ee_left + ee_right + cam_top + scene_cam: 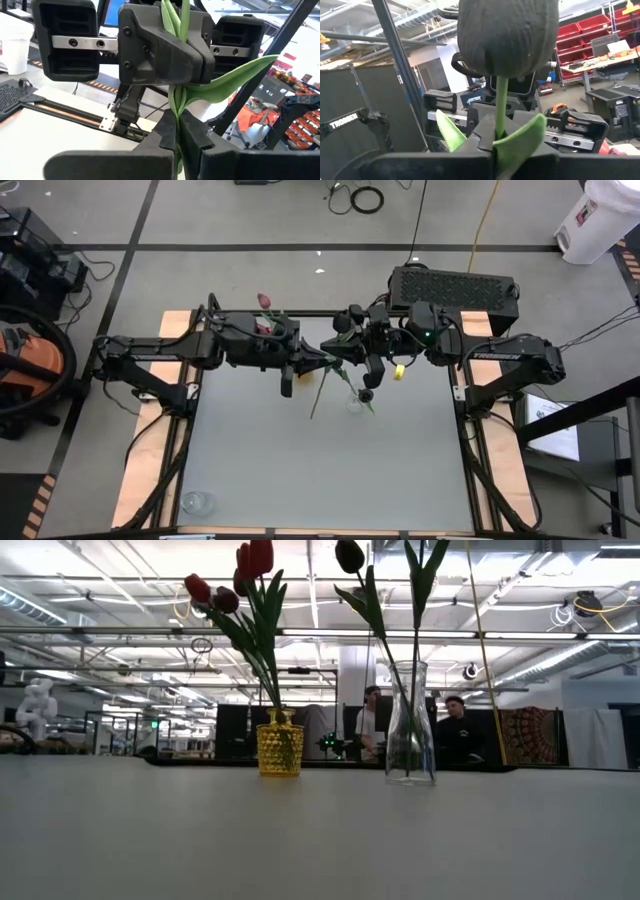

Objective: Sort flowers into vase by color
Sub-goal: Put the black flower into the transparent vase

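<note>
Both claws, left gripper [178, 131] and right gripper [495, 145], clamped onto the same near-black tulip [507, 35] stem mid-air above the far table [300, 470] edge, light and floppy, probably best pinched low on stem.

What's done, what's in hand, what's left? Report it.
Done: red tulips stand in the yellow vase; the clear vase holds stems too. In hand: a near-black tulip, its stem clamped by both the left gripper and right gripper. Left: placing it.
</note>
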You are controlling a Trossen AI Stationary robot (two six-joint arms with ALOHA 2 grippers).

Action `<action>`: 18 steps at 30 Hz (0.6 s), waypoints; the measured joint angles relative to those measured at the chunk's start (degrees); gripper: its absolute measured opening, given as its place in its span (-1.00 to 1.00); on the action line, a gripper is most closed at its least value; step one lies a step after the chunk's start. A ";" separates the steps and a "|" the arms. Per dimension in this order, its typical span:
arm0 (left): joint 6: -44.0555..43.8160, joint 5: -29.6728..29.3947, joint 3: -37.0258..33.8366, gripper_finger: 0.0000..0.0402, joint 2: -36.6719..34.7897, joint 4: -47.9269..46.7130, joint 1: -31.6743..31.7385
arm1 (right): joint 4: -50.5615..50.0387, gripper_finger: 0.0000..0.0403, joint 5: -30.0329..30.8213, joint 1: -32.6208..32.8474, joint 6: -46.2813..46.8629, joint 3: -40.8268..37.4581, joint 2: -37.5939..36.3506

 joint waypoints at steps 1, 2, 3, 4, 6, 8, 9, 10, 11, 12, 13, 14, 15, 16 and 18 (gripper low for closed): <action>0.00 0.00 0.00 -0.96 0.01 0.01 0.00 | 0.00 -1.00 -0.04 0.00 0.13 0.00 -0.01; 0.00 0.00 0.00 -0.96 0.00 0.01 0.00 | -0.02 -1.00 -0.09 0.00 0.18 0.00 -0.02; 0.00 0.00 0.00 -0.96 0.00 0.01 0.00 | 0.00 -1.00 -0.12 0.00 0.32 0.00 -0.02; 0.00 0.00 0.00 -0.96 0.00 0.03 0.00 | 0.00 -1.00 -0.13 0.00 0.37 0.00 -0.02; -0.02 -0.02 0.00 -0.96 0.00 0.04 0.00 | 0.00 -1.00 -0.13 0.00 0.38 0.00 -0.02; -0.14 -0.02 0.00 -0.96 0.00 0.04 0.00 | 0.00 -1.00 -0.16 0.01 0.20 0.00 -0.02; -0.23 -0.02 0.00 -0.95 0.00 0.06 0.00 | 0.00 -1.00 -0.17 0.01 0.10 0.00 -0.02; -0.39 -0.02 0.00 -0.95 0.00 0.06 0.00 | 0.00 -1.00 -0.18 0.02 0.00 0.00 -0.02; -0.39 -0.03 0.00 -0.95 0.00 0.06 0.01 | 0.00 -1.00 -0.18 0.02 -0.12 0.00 -0.02; -0.40 -0.01 0.00 -0.95 0.00 0.06 0.02 | 0.00 -1.00 -0.20 0.02 -0.24 0.00 -0.02; -0.39 0.14 0.00 -0.95 0.00 0.06 0.02 | 0.00 -1.00 -0.26 0.02 -0.31 0.00 -0.02; -0.40 0.52 0.00 -0.95 0.00 0.07 0.04 | 0.00 -1.00 -0.37 0.02 -0.31 0.00 -0.02; -0.44 0.72 0.00 -0.95 0.00 0.06 0.04 | 0.00 -1.00 -0.38 0.02 -0.31 0.00 -0.02; -0.43 0.78 0.00 -0.94 0.00 0.04 0.04 | 0.00 -1.00 -0.41 0.04 -0.31 0.00 -0.02; -0.45 0.81 0.00 -0.91 0.00 -0.15 0.04 | -0.09 -1.00 -0.46 0.04 -0.31 0.00 -0.22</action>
